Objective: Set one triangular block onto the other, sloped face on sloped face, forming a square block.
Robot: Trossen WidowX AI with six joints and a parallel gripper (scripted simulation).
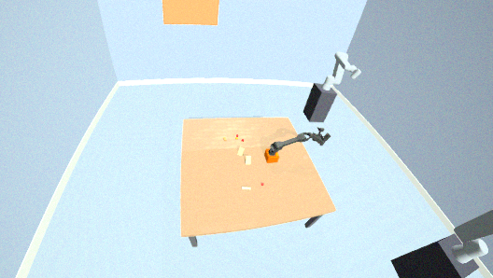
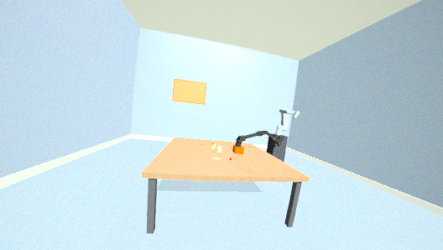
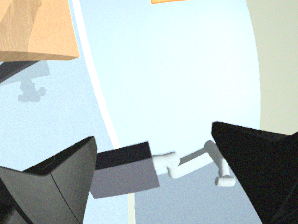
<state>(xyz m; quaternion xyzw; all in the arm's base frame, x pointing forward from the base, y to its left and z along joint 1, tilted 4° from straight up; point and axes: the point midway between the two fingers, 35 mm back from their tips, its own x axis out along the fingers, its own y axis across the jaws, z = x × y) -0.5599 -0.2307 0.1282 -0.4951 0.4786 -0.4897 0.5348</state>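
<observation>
Two pale cream blocks lie apart on the table, left of the arm's base. One block is farther back and turned at an angle. The other block is a little nearer the front. They are too small in view to make out the sloped faces. My gripper is open and empty, held out beyond the table's right edge, well away from both blocks. The wrist view shows no block between or near the fingers.
A thin pale piece and a red bit lie nearer the front. Small red and yellow bits lie behind the blocks. The arm stands on an orange base.
</observation>
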